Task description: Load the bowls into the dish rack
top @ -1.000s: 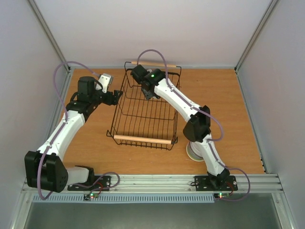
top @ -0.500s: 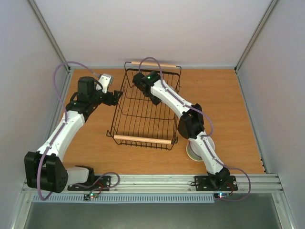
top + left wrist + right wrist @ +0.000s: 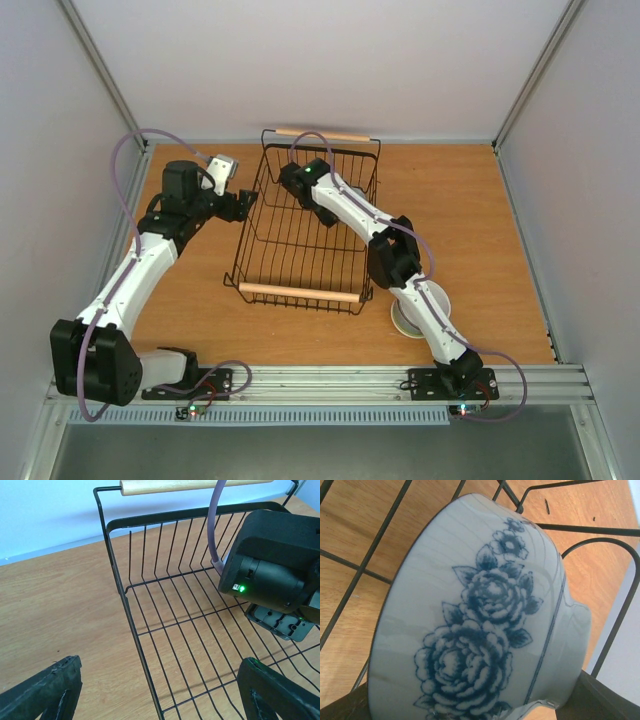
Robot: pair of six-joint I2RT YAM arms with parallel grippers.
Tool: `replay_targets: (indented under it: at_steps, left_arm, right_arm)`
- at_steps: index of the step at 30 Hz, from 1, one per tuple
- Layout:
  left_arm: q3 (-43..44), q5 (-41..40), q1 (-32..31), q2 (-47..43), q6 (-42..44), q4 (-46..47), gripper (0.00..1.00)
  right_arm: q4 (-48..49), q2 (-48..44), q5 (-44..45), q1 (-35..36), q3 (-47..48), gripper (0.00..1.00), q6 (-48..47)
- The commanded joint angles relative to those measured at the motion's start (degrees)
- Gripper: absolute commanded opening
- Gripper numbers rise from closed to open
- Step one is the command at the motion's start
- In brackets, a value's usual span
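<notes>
The left arm [image 3: 140,265] is stretching forward and bending rightward at the wrist, with the left gripper [image 3: 159,690] standing wide apart and empty. The right arm [image 3: 400,262] is folding at the elbow and reaching leftward, with the right gripper [image 3: 470,707] pointing downward and clamping a patterned bowl [image 3: 485,605].

A white bowl with blue flowers [image 3: 480,620] sits tilted between the end effector [image 3: 470,705] fingers [image 3: 602,702], dish rack [image 3: 364,562] wires and wooden counter [image 3: 355,520] just behind it.
</notes>
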Motion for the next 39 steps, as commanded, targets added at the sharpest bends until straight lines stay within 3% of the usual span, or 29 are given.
replay_targets:
  at_steps: [1, 3, 7, 13, 17, 28, 39]
  left_arm:
    - [-0.34, 0.84, 0.14, -0.65, 0.67, 0.78, 0.85]
    - [-0.34, 0.97, 0.14, -0.64, 0.65, 0.71, 0.85]
    - [-0.34, 0.93, 0.14, -0.57, 0.81, 0.66, 0.85]
    - [-0.36, 0.87, 0.12, -0.46, 0.9, 0.72, 0.85]
    - [-0.42, 0.75, 0.14, -0.61, 1.14, 0.65, 0.85]
    - [-0.6, 0.9, 0.14, -0.73, 1.51, 0.73, 0.85]
    - [-0.6, 1.94, 0.14, -0.99, 2.07, 0.16, 0.85]
  right_arm:
    - [0.17, 1.49, 0.75, -0.96, 2.07, 0.1, -1.34]
    - [0.44, 1.98, 0.53, -1.06, 2.3, 0.17, -1.45]
    - [0.77, 2.0, -0.67, -1.08, 2.3, 0.59, -1.37]
    - [2.66, 0.27, -6.14, -0.87, 1.92, 0.77, -2.08]
    - [3.79, -0.41, -7.54, -0.42, 1.81, 0.98, -2.65]
    - [6.81, -4.74, -8.59, 1.37, -0.29, 0.99, -4.0]
    - [20.88, -27.39, -12.32, 2.31, -16.13, 0.99, -1.44]
